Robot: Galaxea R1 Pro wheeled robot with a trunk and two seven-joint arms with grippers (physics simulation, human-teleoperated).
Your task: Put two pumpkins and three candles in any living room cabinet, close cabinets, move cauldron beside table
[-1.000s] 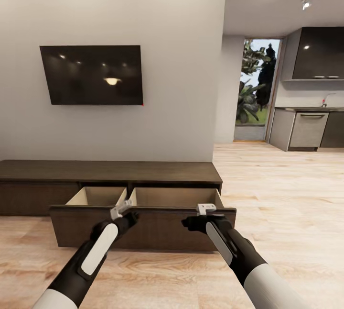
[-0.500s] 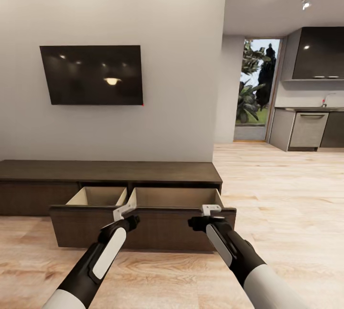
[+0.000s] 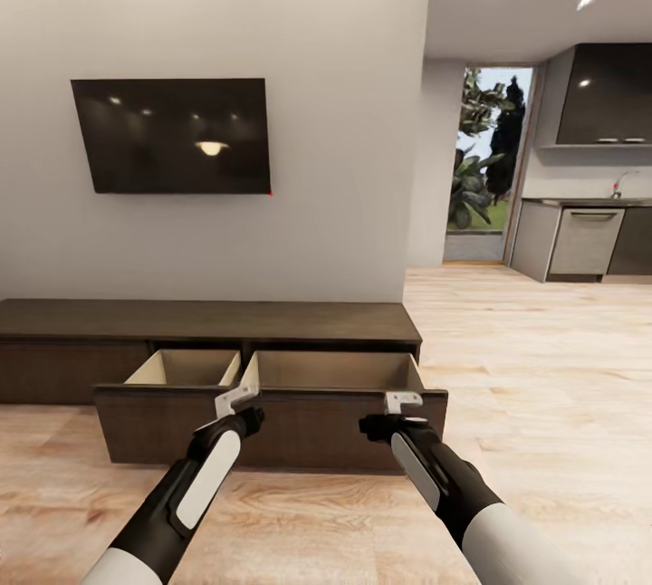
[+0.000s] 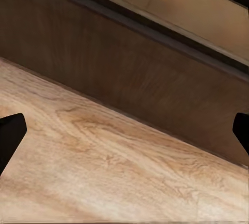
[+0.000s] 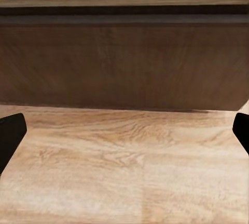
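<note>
1 cabinet [image 3: 208, 322], 2 drawers pulled out, insides look bare. L gripper [image 3: 237, 397] & R gripper [image 3: 401, 402] near drawer fronts, both spread wide, holding nothing.

Open cabinet [image 3: 272, 426] drawers block forward reach.

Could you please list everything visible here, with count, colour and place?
cabinet: one, dark brown, against the wall.
drawers: two, pulled open, pale insides, nothing seen inside.
TV: one, black, on the wall above the cabinet.
floor: light wood.
kitchen units: grey and dark, far right.
doorway: one, plants beyond.
left gripper: open, just in front of the drawer fronts.
right gripper: open, before the right drawer front.
</note>
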